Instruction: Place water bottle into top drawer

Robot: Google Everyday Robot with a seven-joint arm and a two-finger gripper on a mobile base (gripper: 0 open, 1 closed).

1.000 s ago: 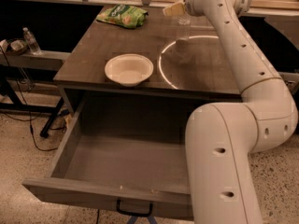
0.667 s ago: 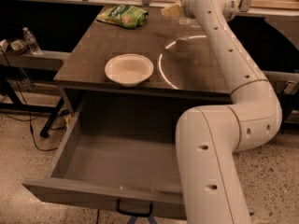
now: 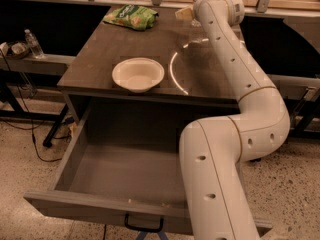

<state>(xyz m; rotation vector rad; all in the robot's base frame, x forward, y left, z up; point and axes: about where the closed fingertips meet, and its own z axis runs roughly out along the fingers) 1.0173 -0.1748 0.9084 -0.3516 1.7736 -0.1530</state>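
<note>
One reach in hand: the gripper hangs at the worktop's far edge, grip I cannot tell, water bottle seemingly hidden behind the wrist; next, carrying it to the open top drawer.

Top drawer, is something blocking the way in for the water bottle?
Nothing visible lies inside the open top drawer; only the robot's own arm crosses its right side. The gripper is at the table's far edge.
</note>
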